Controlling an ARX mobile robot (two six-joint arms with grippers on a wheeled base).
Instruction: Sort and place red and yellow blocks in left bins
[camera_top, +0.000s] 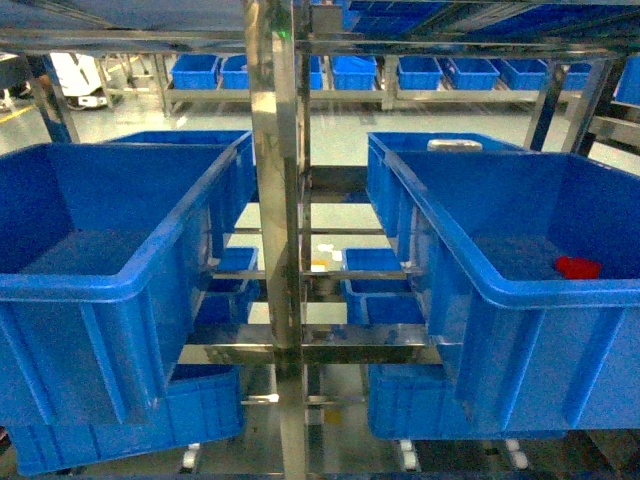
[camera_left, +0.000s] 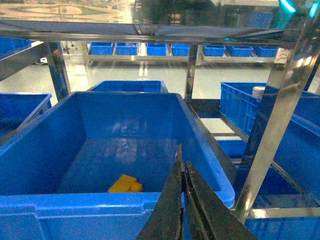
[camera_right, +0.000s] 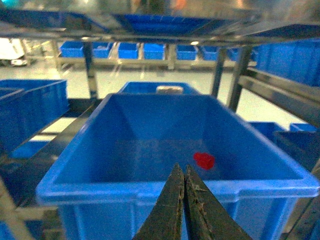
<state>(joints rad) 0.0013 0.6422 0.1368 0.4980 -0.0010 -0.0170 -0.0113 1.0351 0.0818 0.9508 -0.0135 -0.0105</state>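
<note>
A yellow block (camera_left: 125, 184) lies on the floor of the left blue bin (camera_left: 75, 206), near its front wall. My left gripper (camera_left: 182, 159) is shut and empty, hovering in front of that bin's front right rim. A red block (camera_right: 204, 160) (camera_top: 578, 267) lies in the right blue bin (camera_right: 165, 192) (camera_top: 520, 290). My right gripper (camera_right: 180, 171) is shut with nothing in it, just before that bin's front rim and left of the red block. Neither gripper shows in the head view, where the left bin (camera_top: 70, 285) hides the yellow block.
A steel rack post (camera_top: 280, 190) stands between the two bins, with shelf rails and more blue bins (camera_top: 380, 290) below and behind. Another steel post (camera_left: 272, 125) rises right of the left bin. A white object (camera_right: 169, 89) rests on the bin behind the right one.
</note>
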